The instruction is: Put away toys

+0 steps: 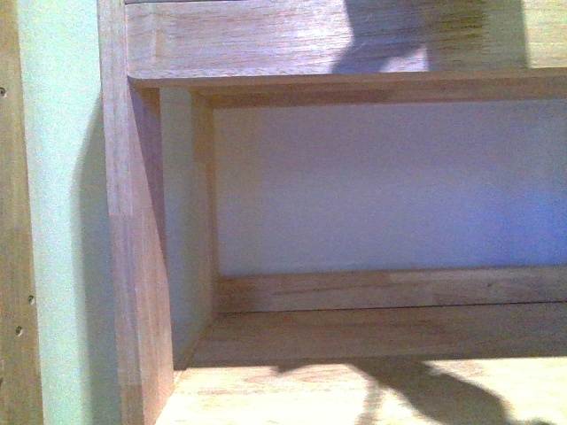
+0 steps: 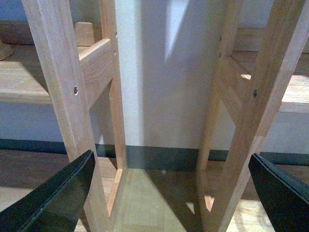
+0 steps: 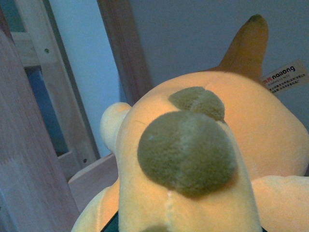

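Plush toy [image 3: 193, 145], orange-yellow and fuzzy, fills the right wrist view, pressed close to the camera. Two round olive-green patches [image 3: 186, 152] sit on its body, a pointed dark-tipped part [image 3: 246, 46] sticks out beyond it, and a white label [image 3: 286, 77] hangs beside that. A wooden post [image 3: 125, 48] stands just behind the toy against a pale wall. The right gripper clasps the plush, its dark finger tips just showing at the bottom edge on either side.

The left gripper [image 2: 170, 157] is spread wide, its black fingers [image 2: 58, 198] holding nothing, facing two wooden frame uprights [image 2: 58, 72] above a wooden floor [image 2: 145, 203].

In the front view neither arm nor toy shows. A shelf compartment [image 1: 372, 332] lies ahead: side upright [image 1: 124, 221] at 9 o'clock, top board [image 1: 266, 40] at 12 o'clock, white back panel [image 1: 381, 186] at centre, and a dark shadow [image 1: 443, 390] at 5 o'clock.
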Robot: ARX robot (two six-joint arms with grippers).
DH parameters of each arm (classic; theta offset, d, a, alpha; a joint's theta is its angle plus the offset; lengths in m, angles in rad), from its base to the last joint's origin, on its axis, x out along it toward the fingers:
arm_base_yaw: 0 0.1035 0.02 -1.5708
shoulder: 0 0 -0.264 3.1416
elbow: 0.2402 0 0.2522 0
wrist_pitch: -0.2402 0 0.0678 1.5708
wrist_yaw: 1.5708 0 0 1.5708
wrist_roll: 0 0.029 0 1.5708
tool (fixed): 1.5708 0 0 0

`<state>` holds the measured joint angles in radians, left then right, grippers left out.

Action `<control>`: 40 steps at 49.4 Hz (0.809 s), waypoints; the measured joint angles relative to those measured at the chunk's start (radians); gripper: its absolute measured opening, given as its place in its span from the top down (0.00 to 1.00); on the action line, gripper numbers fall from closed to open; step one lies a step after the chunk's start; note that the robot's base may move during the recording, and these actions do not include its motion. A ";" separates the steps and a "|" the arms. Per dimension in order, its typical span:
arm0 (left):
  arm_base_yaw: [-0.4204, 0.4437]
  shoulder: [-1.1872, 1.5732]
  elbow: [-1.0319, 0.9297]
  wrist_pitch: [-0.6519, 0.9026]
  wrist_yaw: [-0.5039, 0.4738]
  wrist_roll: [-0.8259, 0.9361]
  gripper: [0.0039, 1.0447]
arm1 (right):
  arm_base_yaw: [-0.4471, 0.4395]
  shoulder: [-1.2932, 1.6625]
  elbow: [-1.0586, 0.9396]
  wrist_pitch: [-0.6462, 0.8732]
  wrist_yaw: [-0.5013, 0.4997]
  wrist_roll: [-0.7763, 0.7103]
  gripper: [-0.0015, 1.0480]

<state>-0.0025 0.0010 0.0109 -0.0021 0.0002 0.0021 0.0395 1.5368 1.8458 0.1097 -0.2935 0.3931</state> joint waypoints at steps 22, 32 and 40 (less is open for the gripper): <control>0.000 0.000 0.000 0.000 0.000 0.000 0.05 | 0.070 0.277 0.344 -0.167 -0.117 0.170 0.83; 0.000 0.000 0.000 0.000 0.000 0.000 0.05 | 0.117 0.337 0.431 -0.211 -0.140 0.132 0.83; 0.000 0.000 0.000 0.000 0.000 0.000 0.05 | 0.127 0.401 0.521 -0.233 -0.132 0.130 0.83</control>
<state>-0.0025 0.0010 0.0109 -0.0021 -0.0002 0.0021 0.1661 1.9381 2.3672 -0.1230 -0.4259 0.5232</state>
